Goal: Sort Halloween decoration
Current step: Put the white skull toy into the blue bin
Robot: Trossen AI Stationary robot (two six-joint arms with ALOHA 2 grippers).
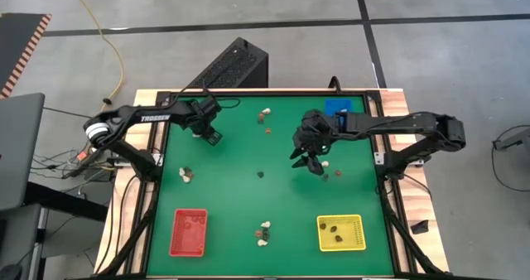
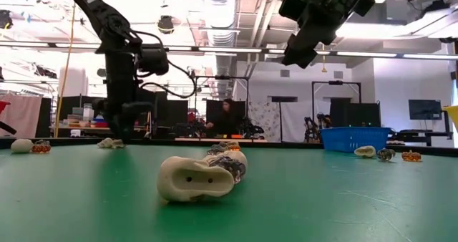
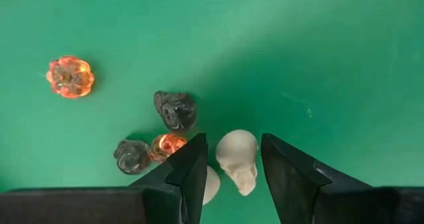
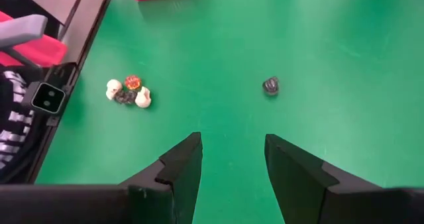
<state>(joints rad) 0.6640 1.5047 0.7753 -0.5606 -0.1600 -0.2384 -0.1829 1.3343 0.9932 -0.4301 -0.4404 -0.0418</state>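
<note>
Left gripper point(image 3: 230, 174), fingers parted, straddles cream skull point(image 3: 238, 159) at table's point(image 1: 232, 147) upper left, skull's long axis along the fingers; right gripper point(image 1: 308, 158), open and empty, hangs right of centre.

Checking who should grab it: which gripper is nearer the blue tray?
Right. The right gripper hovers just in front of the blue tray, slightly toward the table's middle. The left gripper is far across the green mat, near the opposite edge.

Open mat point(image 1: 248, 193) (trinket clusters point(image 1: 264, 232) scattered)
</note>
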